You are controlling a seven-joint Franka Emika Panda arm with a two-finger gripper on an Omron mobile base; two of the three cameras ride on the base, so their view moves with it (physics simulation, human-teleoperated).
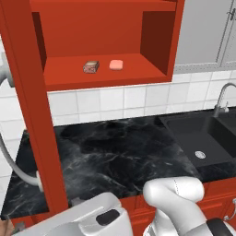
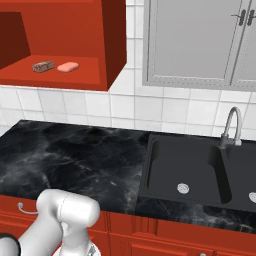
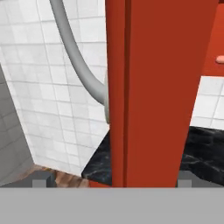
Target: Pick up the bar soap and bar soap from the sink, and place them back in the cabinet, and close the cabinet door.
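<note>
Both bar soaps (image 1: 91, 67) (image 1: 116, 65) sat side by side on the cabinet (image 1: 156, 37) shelf, sink (image 2: 192, 172) bare. End effector (image 3: 111, 183) fingers spread wide astride the cabinet door (image 3: 153, 87) edge.

Both bar soaps (image 1: 103, 66) lie side by side on the shelf inside the cabinet (image 1: 156, 34), above the desk (image 1: 115, 156). The sink (image 2: 192, 172) sits to the right. The cabinet door (image 1: 30, 106) stands open at the left.

Red cabinet shelf (image 1: 138, 76) – brown soap (image 1: 91, 67) beside pink soap (image 1: 116, 65).
</note>
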